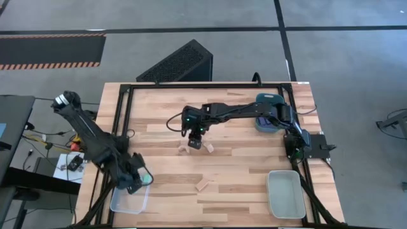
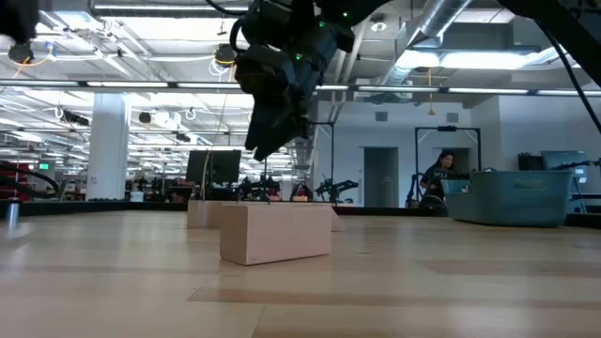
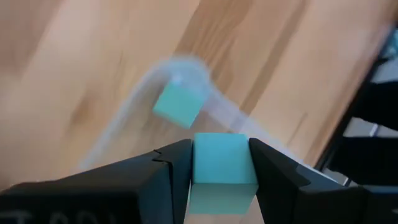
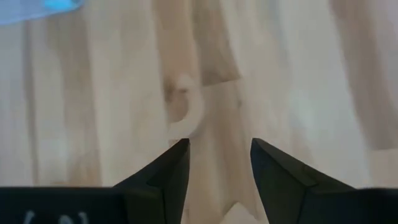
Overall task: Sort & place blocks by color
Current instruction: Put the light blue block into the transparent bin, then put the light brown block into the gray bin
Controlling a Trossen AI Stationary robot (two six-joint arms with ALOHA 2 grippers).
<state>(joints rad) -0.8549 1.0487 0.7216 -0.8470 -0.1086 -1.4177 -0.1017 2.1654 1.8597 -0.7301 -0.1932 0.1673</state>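
Note:
My left gripper (image 1: 137, 179) hovers at the table's near left over a clear tray (image 1: 121, 202), shut on a teal cube (image 3: 221, 163). A second teal cube (image 3: 177, 106) lies in that tray below it. My right gripper (image 1: 194, 142) hangs open over the middle of the table, pointing steeply down, with nothing between its fingers (image 4: 221, 146). Pale wood blocks lie flat on the table beside it (image 1: 184, 149) (image 1: 208, 148), and another nearer the front edge (image 1: 203, 186); the low view shows one close up (image 2: 277, 232). My left gripper pinches the teal cube by two opposite side faces (image 3: 198, 163) between its two fingers. The fingers slant down from above. The cube is lifted clear, above the clear tray's corner.
A grey tray (image 1: 286, 194) stands at the near right. A dark teal tray (image 1: 270, 119) sits at the far right under my right arm. A black frame (image 1: 191, 84) runs along the table's edges. A person (image 2: 441, 174) sits far off in the room behind.

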